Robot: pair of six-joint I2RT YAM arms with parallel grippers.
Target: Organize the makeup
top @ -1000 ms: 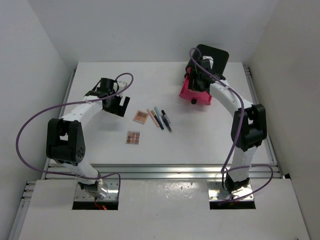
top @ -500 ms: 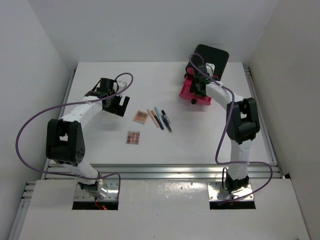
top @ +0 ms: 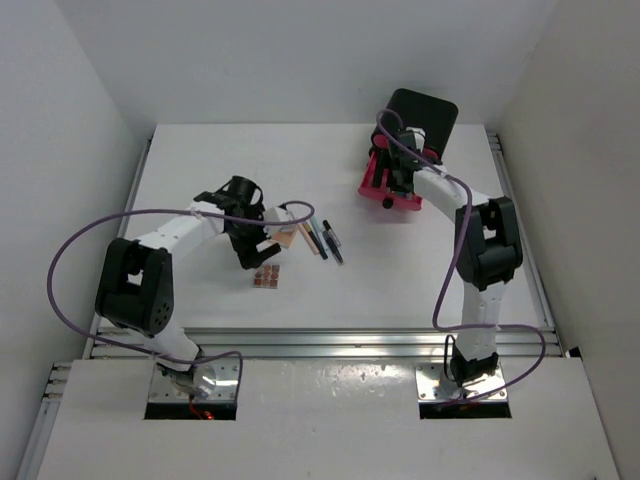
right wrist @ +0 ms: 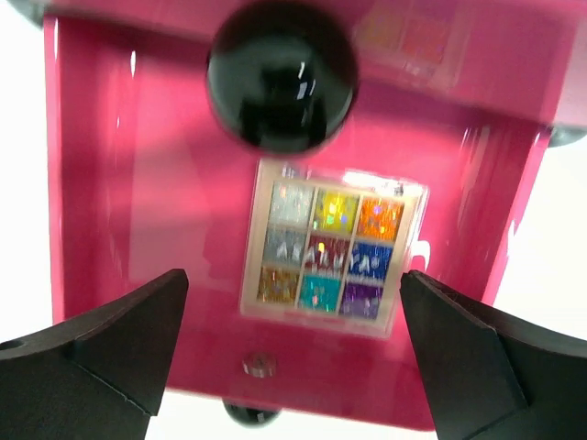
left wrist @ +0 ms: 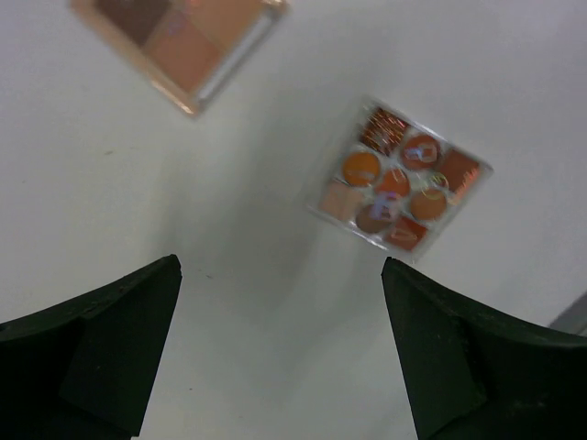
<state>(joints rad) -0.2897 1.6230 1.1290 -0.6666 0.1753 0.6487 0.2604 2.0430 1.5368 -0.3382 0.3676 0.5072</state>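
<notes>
Left wrist view first: my left gripper (left wrist: 280,266) is spread wide and has hold of nothing, with only bare table (left wrist: 275,367) between its fingers (left wrist: 110,339). Just past the tips, nearer the right finger, the nine-pan palette (left wrist: 396,179) lies flat and skewed, its pans orange and brown. Further out, the tan palette (left wrist: 179,41) is cut off by the upper left edge of the view, and the two palettes lie apart.

On the top camera this gripper hangs over the table between those two palettes. The pencils (top: 318,237), beige, teal and black, lie side by side on a slant just right of the tan palette. I cannot tell whether the beige one touches it.

On the right wrist camera my right gripper (right wrist: 293,275) is also wide open and holds nothing. Below it the glitter palette (right wrist: 330,252), nine bright squares, lies flat on the floor of the pink drawer (right wrist: 138,183). Beyond the palette I see a round black knob (right wrist: 280,73). The top camera shows the drawer in front of the black box (top: 428,112) at the far right of the table, well apart from the pencils.
</notes>
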